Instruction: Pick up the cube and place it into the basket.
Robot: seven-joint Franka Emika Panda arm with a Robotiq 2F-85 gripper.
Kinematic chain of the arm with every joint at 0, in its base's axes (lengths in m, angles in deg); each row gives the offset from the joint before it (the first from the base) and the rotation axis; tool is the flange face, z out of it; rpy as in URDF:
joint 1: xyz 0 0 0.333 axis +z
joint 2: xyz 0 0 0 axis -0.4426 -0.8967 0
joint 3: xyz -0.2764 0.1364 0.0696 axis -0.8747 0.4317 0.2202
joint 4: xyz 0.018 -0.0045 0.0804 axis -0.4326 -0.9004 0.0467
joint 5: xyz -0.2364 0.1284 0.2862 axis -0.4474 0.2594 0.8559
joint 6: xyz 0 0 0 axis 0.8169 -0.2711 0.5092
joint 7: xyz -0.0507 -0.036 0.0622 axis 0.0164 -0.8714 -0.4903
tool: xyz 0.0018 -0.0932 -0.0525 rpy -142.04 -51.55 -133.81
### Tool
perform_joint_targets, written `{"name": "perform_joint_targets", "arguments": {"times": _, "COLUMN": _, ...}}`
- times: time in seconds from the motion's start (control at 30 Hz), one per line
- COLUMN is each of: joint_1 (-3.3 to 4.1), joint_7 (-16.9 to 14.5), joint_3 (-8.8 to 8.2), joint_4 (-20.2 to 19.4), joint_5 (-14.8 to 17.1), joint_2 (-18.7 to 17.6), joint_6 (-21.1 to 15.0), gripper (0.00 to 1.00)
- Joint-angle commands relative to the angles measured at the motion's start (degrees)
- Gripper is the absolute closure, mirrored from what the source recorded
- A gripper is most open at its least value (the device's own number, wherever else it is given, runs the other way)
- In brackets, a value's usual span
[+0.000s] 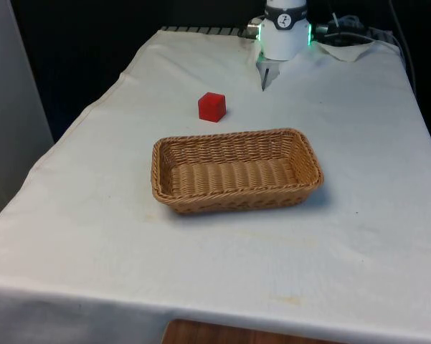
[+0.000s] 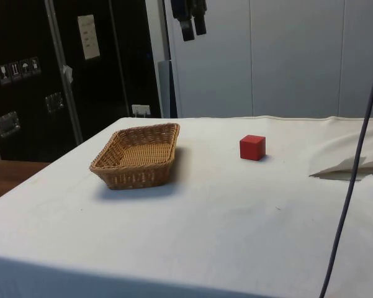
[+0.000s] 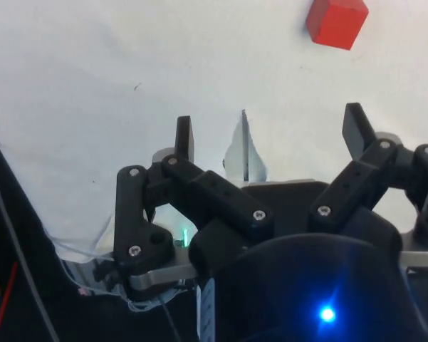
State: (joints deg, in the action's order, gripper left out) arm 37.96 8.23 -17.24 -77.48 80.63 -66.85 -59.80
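Red cube (image 1: 211,107) sits on the cloth (image 1: 358,179), at 11 o'clock from the basket (image 1: 237,170). Gripper (image 3: 269,132) hangs high, wide open, empty.

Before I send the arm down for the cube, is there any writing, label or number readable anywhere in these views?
No text can be read.
Paper sheet on the dark cabinet: printed lines, too small to read.
Small stickers on the same cabinet: pictogram-like marks, too blurred to read.
Red cube, basket, white cloth: no markings visible.
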Motion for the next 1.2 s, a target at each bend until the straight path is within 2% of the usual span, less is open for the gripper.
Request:
{"name": "perform_joint_targets", "arguments": {"times": 0.0, "joint_1": -0.17, "joint_7": 0.63, "joint_3": 0.0, "joint_4": -0.92, "joint_5": -0.74, "joint_2": 0.8, "joint_6": -1.03, "gripper": 0.0}}
{"name": "perform_joint_targets", "arguments": {"times": 0.2, "joint_1": -0.46, "joint_7": 1.78, "joint_3": -0.23, "joint_4": -3.04, "joint_5": -1.78, "joint_2": 2.01, "joint_6": -2.41, "gripper": 0.0}}
{"name": "perform_joint_targets", "arguments": {"times": 0.27, "joint_1": -0.57, "joint_7": 2.18, "joint_3": -0.23, "joint_4": -3.38, "joint_5": -2.01, "joint_2": 2.18, "joint_6": -2.69, "gripper": 0.0}}
{"name": "perform_joint_targets", "arguments": {"times": 0.3, "joint_1": -0.4, "joint_7": 1.66, "joint_3": -0.34, "joint_4": -2.92, "joint_5": -1.43, "joint_2": 1.78, "joint_6": -1.95, "gripper": 0.0}}
{"name": "perform_joint_targets", "arguments": {"times": 0.53, "joint_1": -0.86, "joint_7": 4.01, "joint_3": -0.29, "joint_4": -4.41, "joint_5": -2.41, "joint_2": 2.35, "joint_6": -3.67, "gripper": 0.0}}
{"name": "perform_joint_targets", "arguments": {"times": 0.57, "joint_1": -0.69, "joint_7": 3.5, "joint_3": -0.34, "joint_4": -3.9, "joint_5": -1.83, "joint_2": 1.89, "joint_6": -2.92, "gripper": 0.0}}
{"name": "perform_joint_targets", "arguments": {"times": 0.6, "joint_1": -0.92, "joint_7": 4.24, "joint_3": -0.29, "joint_4": -4.53, "joint_5": -2.46, "joint_2": 2.35, "joint_6": -3.78, "gripper": 0.0}}
{"name": "perform_joint_targets", "arguments": {"times": 0.73, "joint_1": -1.03, "joint_7": 4.81, "joint_3": -0.34, "joint_4": -5.21, "joint_5": -2.41, "joint_2": 2.58, "joint_6": -4.24, "gripper": 0.0}}
{"name": "perform_joint_targets", "arguments": {"times": 0.87, "joint_1": -0.92, "joint_7": 4.47, "joint_3": -0.4, "joint_4": -4.81, "joint_5": -2.01, "joint_2": 2.18, "joint_6": -3.55, "gripper": 0.0}}
{"name": "perform_joint_targets", "arguments": {"times": 1.13, "joint_1": -1.2, "joint_7": 4.64, "joint_3": -0.4, "joint_4": -7.91, "joint_5": -2.58, "joint_2": 4.98, "joint_6": -5.04, "gripper": 0.0}}
{"name": "perform_joint_targets", "arguments": {"times": 1.17, "joint_1": -1.03, "joint_7": 4.47, "joint_3": -0.46, "joint_4": -6.93, "joint_5": -2.06, "joint_2": 4.07, "joint_6": -3.95, "gripper": 0.0}}
